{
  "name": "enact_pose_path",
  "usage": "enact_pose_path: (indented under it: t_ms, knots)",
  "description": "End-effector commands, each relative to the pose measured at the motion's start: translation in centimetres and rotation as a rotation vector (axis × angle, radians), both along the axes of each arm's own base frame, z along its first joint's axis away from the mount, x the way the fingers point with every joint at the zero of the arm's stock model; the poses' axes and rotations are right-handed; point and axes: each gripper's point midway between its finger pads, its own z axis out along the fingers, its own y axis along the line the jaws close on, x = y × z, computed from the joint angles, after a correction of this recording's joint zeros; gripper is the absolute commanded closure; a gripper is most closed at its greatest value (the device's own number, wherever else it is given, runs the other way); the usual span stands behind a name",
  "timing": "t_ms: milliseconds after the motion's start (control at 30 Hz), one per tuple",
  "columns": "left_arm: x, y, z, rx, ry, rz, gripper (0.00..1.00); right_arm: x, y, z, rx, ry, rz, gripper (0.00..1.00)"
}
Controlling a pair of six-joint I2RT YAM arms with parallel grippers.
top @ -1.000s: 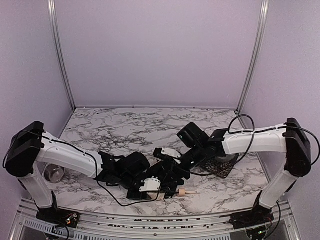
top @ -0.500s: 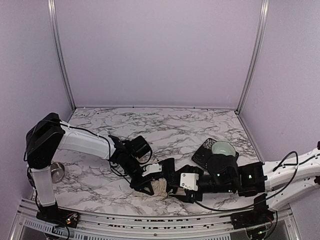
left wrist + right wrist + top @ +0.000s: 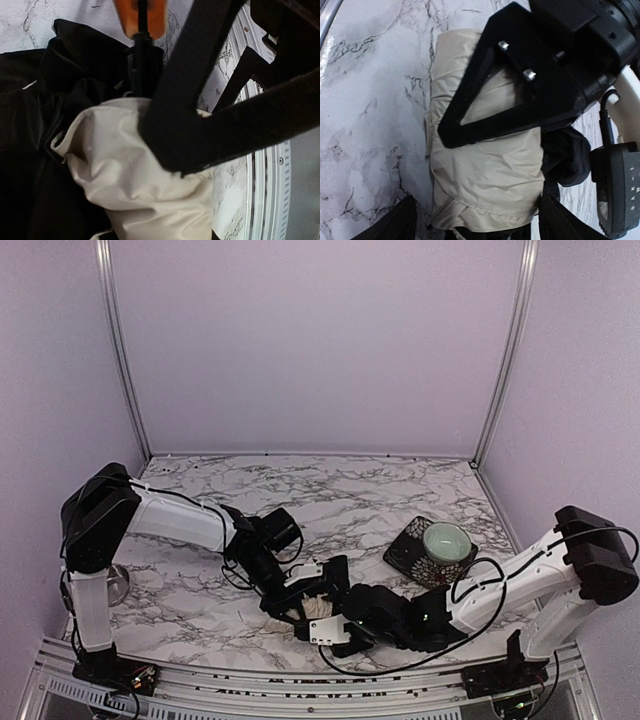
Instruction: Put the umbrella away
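- The umbrella [image 3: 318, 608] lay collapsed on my bench [image 3: 400, 495], close to its near edge.
- Its cream-beige fabric [image 3: 485, 165] was bunched into a wrinkled roll, with black lining [image 3: 30, 150] spilling out beside it.
- A thin black shaft [image 3: 142, 60] ran to the tan handle [image 3: 142, 17].

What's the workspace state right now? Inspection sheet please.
Surface: white marble-pattern table.
Job's things: umbrella, a folded cream bundle with black lining, lying near the front edge.
Clutter: pale bowl on dark patterned mat, right; metal cup, left.
Grippers: left gripper has a finger across the umbrella, closure unclear; right gripper open, straddling its end.
Cables: black cables loop beside both arms.
Surroundings: lilac walls, aluminium posts.
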Motion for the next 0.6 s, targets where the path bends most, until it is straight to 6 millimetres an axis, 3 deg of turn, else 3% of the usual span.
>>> enact_pose_path:
  t_ms: [0,167,333,467,567]
  knots:
    - [-3.2,5.2,-5.0,0.29,0.136,0.01,0.77,1.6,1.9,2.2,0.065,-0.045,0.014,0.19]
    - [-3.1,5.2,-5.2,0.296,0.152,0.013,0.8,1.1,2.1,-0.3,-0.007,-0.027,0.064,0.21]
    - [-3.4,5.2,-4.9,0.281,0.167,0.002,0.8,2.9,1.4,-2.0,-0.066,-0.007,0.004,0.27]
    - [-3.7,5.1,-4.8,0.271,0.188,-0.007,0.8,3.4,1.3,-2.6,-0.083,0.008,-0.007,0.37]
    - [-4.2,5.0,-4.2,0.242,0.216,-0.026,0.8,3.7,0.9,-3.4,-0.122,0.015,-0.031,0.52]
